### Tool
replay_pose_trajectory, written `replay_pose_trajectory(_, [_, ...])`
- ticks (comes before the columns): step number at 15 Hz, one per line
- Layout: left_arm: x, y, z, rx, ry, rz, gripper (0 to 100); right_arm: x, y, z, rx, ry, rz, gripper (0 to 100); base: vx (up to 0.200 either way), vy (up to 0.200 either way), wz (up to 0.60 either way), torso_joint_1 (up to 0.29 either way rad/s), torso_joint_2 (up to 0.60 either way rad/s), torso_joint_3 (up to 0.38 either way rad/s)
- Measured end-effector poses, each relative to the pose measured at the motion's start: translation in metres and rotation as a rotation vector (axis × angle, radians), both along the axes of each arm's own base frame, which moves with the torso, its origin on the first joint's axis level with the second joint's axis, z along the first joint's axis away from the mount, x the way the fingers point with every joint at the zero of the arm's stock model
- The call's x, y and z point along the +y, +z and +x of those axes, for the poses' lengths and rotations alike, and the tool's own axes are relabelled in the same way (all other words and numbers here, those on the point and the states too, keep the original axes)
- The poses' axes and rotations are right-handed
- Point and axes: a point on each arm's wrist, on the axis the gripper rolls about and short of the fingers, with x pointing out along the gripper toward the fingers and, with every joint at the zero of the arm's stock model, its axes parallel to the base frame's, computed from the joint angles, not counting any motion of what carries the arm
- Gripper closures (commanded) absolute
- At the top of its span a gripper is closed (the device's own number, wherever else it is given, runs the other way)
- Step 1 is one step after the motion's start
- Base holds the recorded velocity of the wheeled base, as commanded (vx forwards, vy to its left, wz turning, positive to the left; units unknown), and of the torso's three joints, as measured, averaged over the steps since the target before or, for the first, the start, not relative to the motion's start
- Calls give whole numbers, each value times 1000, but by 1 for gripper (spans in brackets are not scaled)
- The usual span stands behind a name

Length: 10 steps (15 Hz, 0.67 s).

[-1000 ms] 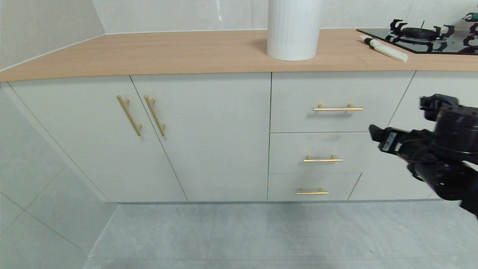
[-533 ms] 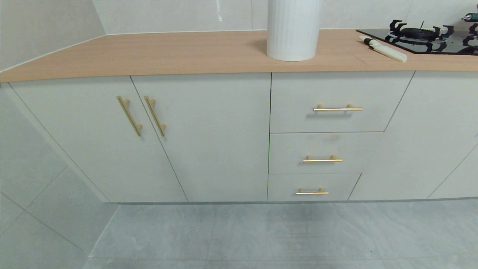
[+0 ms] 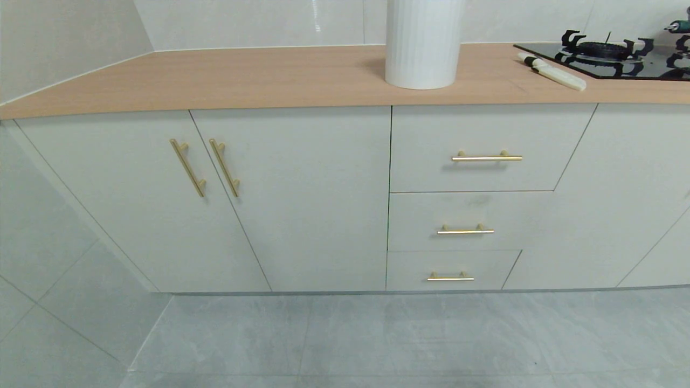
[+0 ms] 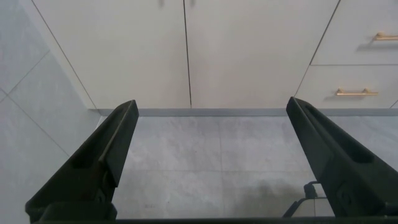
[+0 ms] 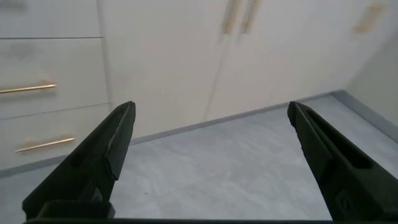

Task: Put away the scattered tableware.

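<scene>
Wood-grain counter [image 3: 242, 75] runs the full width. Its right end is cut off by the frame, and so is part of the black gas hob [image 3: 620, 59].

Hard to make out: a cream utensil [image 3: 552, 70] with a dark band at one end lies flat on the counter, just beside the hob's near-left corner. It may be a knife, but I can't tell for sure. It sits close to the counter's front edge.

A white ribbed canister [image 3: 423, 43] stands upright on the counter, left of the utensil. Its top is cut off, so its contents can't be seen.

Storage is all shut, so the insides are hidden:
- two cupboard doors [image 3: 312, 205] with gold bar handles [image 3: 223, 167] side by side
- top drawer [image 3: 431, 140], middle drawer [image 3: 415, 215] and bottom drawer [image 3: 407, 269] stacked right of the doors and below the canister, fronts flush
- a plain panel [image 3: 604, 205] right of the drawers, below the hob

Left gripper [image 4: 211, 102]: fingers spread wide, holding nothing, low over the grey tile floor [image 3: 377, 339] and facing the cupboard base.

Right gripper [image 5: 210, 106]: same, spread wide and holding nothing, over the floor facing the cupboard doors.

Open floor runs in front of the whole cabinet run, and a wall closes the left end.
</scene>
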Motion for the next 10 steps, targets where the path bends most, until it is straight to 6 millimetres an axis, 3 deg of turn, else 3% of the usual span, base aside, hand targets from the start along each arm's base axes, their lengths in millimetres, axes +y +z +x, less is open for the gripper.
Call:
replay_pose_trajectory(3, [0,0,0,0,0,0,0,3,-28,0,3,84,1,0,0,0,0,0,0,0])
replay_pose_trajectory(5, [0,0,0,0,0,0,0,7,-47,5,16,255,34,0,0,0,0,0,0,0])
replay_pose_trajectory(8, [0,0,0,0,0,0,0,12,-57,7,34,474,116,0,0,0,0,0,0,0])
replay_pose_trajectory(10, [0,0,0,0,0,0,0,12,-61,7,60,508,150,0,0,0,0,0,0,0])
